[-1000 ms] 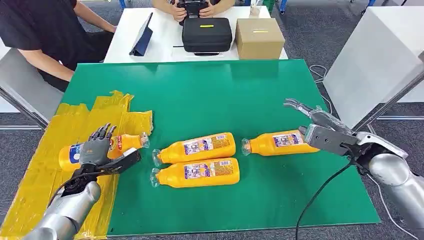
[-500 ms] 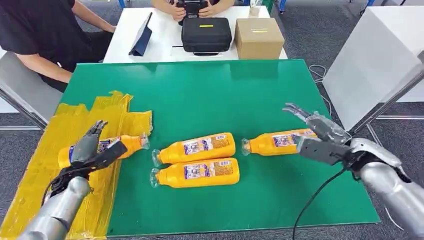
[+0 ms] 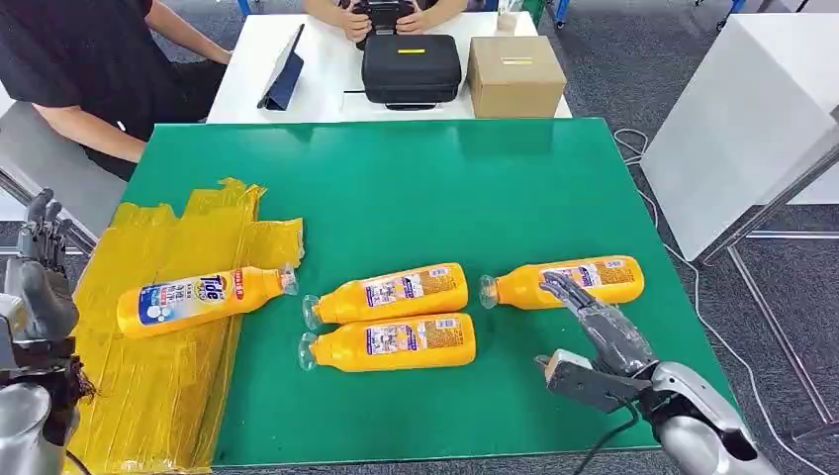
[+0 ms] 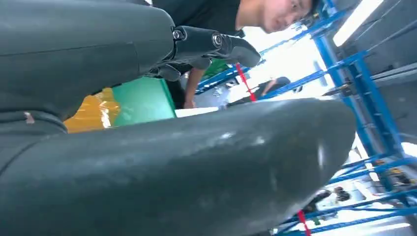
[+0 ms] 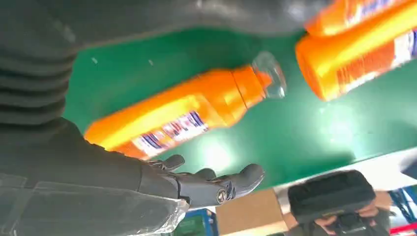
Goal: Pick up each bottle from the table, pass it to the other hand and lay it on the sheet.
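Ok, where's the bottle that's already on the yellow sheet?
In the head view, the bottle lies on its side at the table's left, body on the yellow sheet, cap pointing toward the green mat.

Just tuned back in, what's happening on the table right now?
One bottle on the sheet lies on the yellow sheet. Three more lie on the green table: two side by side in the middle, one to the right. The right hand, open, hovers at the right-side bottle without gripping it. The left hand is off the table's left edge, holding nothing.
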